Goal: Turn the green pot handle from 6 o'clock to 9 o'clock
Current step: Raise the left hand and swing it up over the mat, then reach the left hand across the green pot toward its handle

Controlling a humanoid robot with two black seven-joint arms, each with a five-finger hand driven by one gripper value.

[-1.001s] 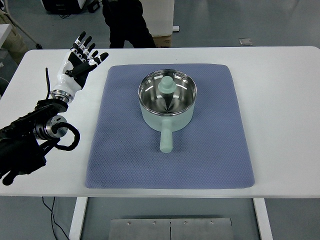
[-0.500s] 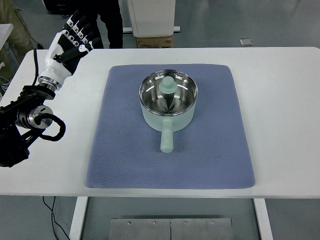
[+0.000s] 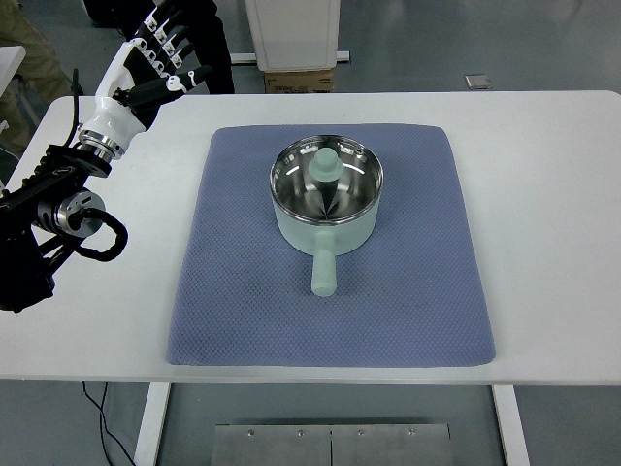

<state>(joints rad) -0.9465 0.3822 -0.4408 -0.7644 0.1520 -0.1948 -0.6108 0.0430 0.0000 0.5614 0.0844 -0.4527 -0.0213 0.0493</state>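
A pale green pot [image 3: 326, 194] with a shiny steel inside stands on the blue mat [image 3: 243, 282] in the middle of the table. Its handle [image 3: 323, 269] points straight toward me, at 6 o'clock. My left hand [image 3: 153, 63] hovers over the table's far left corner, well away from the pot, fingers spread and holding nothing. Its black arm [image 3: 49, 218] enters from the left edge. The right arm is out of sight.
The white table [image 3: 543, 194] has bare margins around the mat. A person in dark clothes [image 3: 209, 39] and a white cabinet with a cardboard box [image 3: 296, 49] stand behind the far edge.
My left hand has lifted and moved away toward the far left corner, with its fingers still spread. The pot has stayed put. The person behind the table has shifted left.
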